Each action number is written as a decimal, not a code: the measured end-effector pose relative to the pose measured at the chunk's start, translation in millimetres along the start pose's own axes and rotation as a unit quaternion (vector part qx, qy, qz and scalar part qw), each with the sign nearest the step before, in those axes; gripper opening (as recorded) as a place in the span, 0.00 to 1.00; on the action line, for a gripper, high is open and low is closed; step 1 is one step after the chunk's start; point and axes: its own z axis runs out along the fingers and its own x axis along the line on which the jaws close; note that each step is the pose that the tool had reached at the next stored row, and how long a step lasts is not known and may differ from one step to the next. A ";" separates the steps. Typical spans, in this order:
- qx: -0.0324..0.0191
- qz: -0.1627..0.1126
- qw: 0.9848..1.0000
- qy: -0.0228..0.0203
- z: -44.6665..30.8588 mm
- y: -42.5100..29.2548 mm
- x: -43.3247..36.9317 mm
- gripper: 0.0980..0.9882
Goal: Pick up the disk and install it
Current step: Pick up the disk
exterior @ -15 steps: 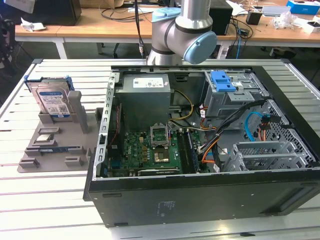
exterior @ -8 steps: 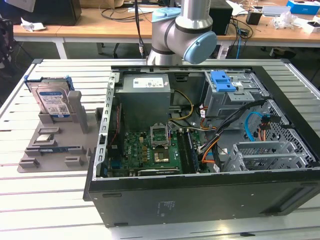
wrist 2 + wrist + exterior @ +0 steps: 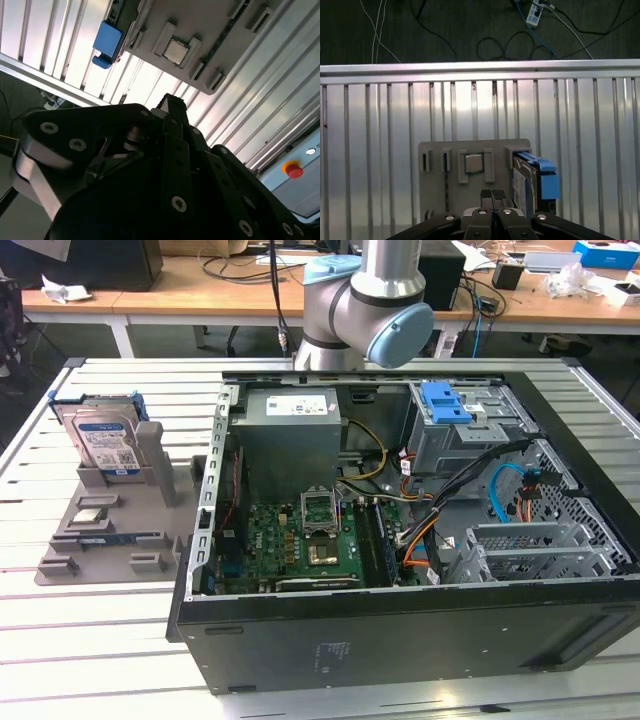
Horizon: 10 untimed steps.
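The gripper [image 3: 492, 194] was pictured with its fingertips pressed together and nothing pinched between them, held over one edge of a grey fixture tray [image 3: 435, 185] in the first wrist view. The disk [image 3: 536, 181], blue-framed, was stood on edge in a slot along one side of that tray, near the gripper but untouched by it. A small square silver chip [image 3: 473, 163] was seated in the tray's middle. The tray was laid on the slatted metal table [image 3: 110, 640], toward its edge at the exterior view's left, with the open computer case [image 3: 400, 630] set alongside and the arm [image 3: 365, 295] seen beyond the case's far wall.
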 end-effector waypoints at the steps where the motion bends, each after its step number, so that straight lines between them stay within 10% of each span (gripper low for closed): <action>1: 0.000 -0.004 1.000 0.000 0.0 0.0 0.0 0.01; 10: 0.000 -0.013 1.000 0.001 0.0 0.0 0.0 0.02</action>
